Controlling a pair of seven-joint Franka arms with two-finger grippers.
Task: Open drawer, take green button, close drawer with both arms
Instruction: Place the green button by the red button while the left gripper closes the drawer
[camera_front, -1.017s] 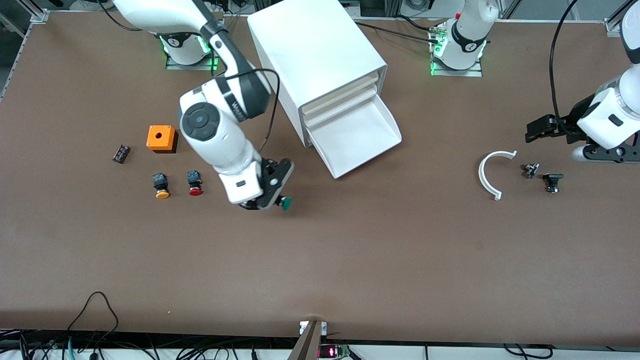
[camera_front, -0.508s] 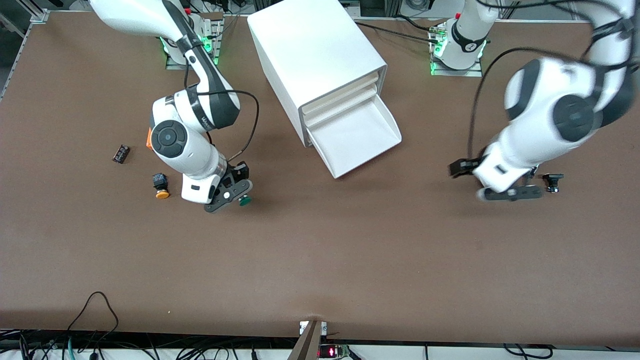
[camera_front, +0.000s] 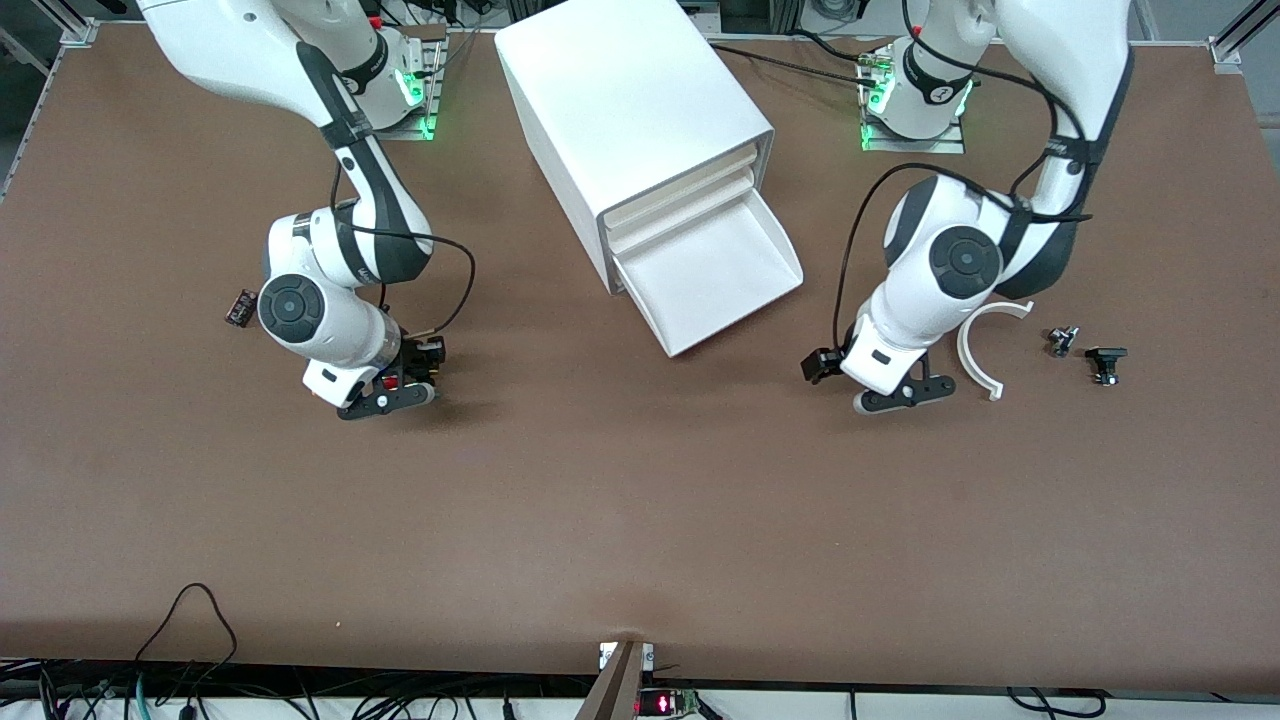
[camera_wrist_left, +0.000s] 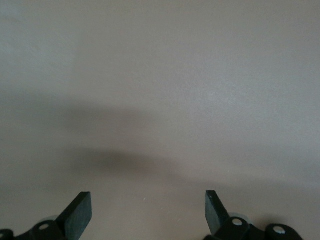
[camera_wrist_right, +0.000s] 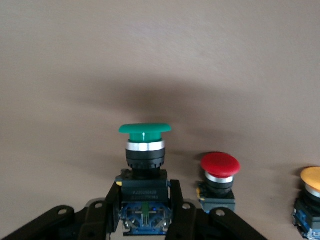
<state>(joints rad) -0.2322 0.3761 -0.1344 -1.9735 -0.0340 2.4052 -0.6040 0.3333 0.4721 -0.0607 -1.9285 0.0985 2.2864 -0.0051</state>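
The bottom drawer (camera_front: 720, 270) of the white cabinet (camera_front: 630, 110) stands pulled open and shows nothing inside. My right gripper (camera_front: 390, 396) is low over the table beside the red-capped button (camera_front: 389, 381). In the right wrist view my right gripper (camera_wrist_right: 144, 212) is shut on the black-and-blue body of the green-capped button (camera_wrist_right: 145, 131). The green button is hidden in the front view. My left gripper (camera_front: 900, 394) is well above bare table, toward the left arm's end from the drawer's front. In the left wrist view it (camera_wrist_left: 147, 215) is open and empty.
The red-capped button (camera_wrist_right: 220, 169) and the yellow-orange-capped button (camera_wrist_right: 312, 182) stand beside the held one. A small black part (camera_front: 241, 307) lies toward the right arm's end. A white curved piece (camera_front: 985, 350) and two small dark parts (camera_front: 1062, 340) (camera_front: 1105, 362) lie near my left gripper.
My right arm has carried the green button away from the drawer to beside the red button. My left arm has swung in from the table's end toward the drawer.
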